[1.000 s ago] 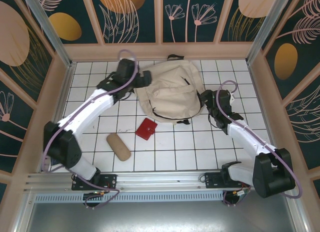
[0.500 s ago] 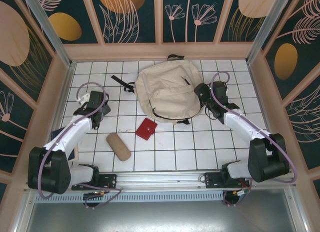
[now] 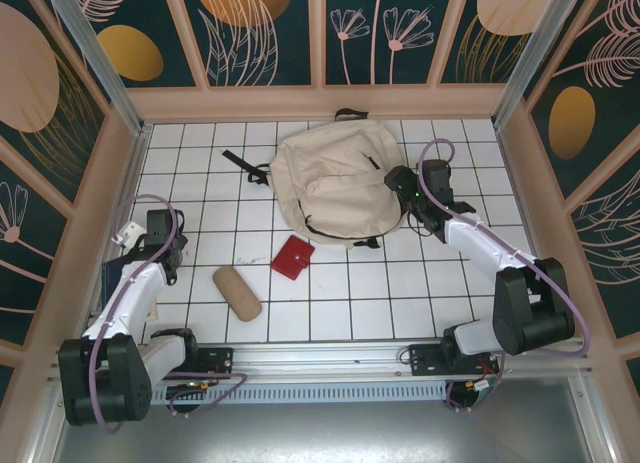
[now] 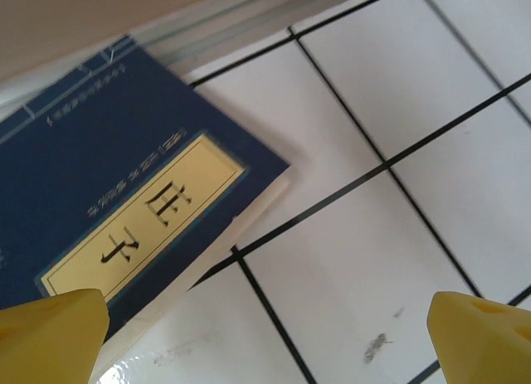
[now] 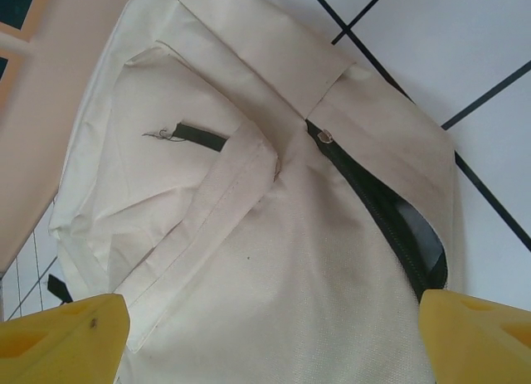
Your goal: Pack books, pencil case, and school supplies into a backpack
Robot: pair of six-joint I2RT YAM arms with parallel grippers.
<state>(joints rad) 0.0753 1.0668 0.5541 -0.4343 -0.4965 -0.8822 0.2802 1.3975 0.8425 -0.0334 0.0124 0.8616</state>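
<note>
The beige backpack [image 3: 335,178] lies at the back middle of the tiled table, its dark zipper [image 5: 386,222] partly gaping. My right gripper [image 3: 402,186] hovers open at the backpack's right side, its yellow fingertips [image 5: 62,338] spread over the cream fabric [image 5: 249,301]. My left gripper [image 3: 150,233] is open at the table's left edge, low over bare tile [image 4: 332,284]. A navy book [image 4: 124,185] with a yellow label lies just ahead of it by the left rail, and shows as a dark sliver [image 3: 107,275]. The red square supplies [image 3: 293,257] and the tan pencil case [image 3: 237,293] lie in front of the backpack.
A black strap [image 3: 240,164] trails from the backpack's left. Wooden walls and metal rails [image 3: 110,213] close in the table on every side. Open tiles [image 3: 400,293] stretch across the front right.
My left arm has swung back from the backpack's left side to the table's left edge, over the book. My right gripper has edged further onto the backpack.
</note>
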